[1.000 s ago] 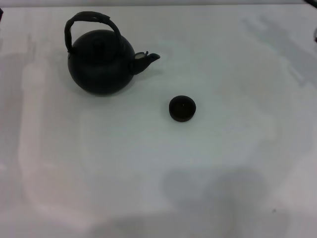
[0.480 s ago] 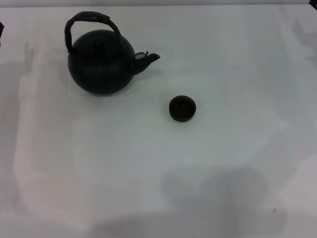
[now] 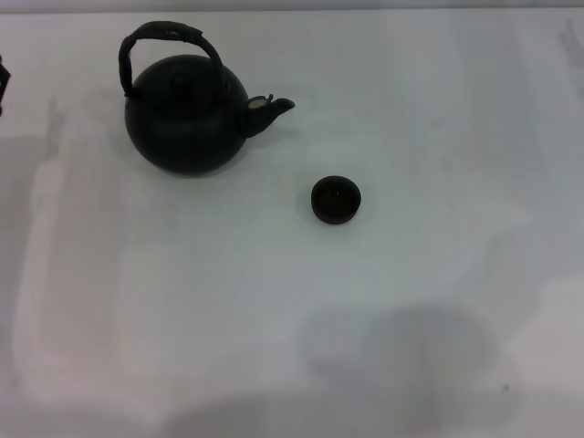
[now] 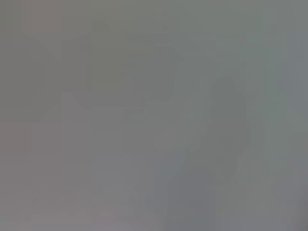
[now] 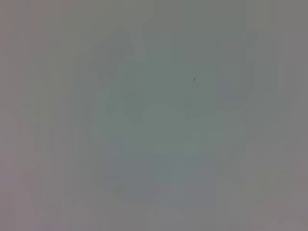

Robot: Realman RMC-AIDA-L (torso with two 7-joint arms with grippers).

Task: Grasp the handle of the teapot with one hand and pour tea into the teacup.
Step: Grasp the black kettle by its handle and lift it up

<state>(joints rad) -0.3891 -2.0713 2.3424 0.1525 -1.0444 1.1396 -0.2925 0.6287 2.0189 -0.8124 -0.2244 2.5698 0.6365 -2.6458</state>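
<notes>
Head view shows, nearest the robot, only a bare stretch of pale surface with soft shadows on it; only the tip of the left gripper is in sight, at the left edge, so whether either is apart or together cannot be told (both wrist views give nothing but flat grey). Farther out, a little right of centre, sits the teacup, upright and well apart from everything else. Beyond it and to the left stands the teapot, upright, its short spout aimed toward the right and roughly toward the cup's side, its handle arching over the lid.

The step in hand appears to be the reach for the handle, already begun. Since the pot stands on the left, the left arm looks the natural choice. A good grasp would likely come level from the left, closing on the left side of the arch so the pot hangs level, then tipping the spout over the small cup slowly, because the cup's mouth is a narrow target
</notes>
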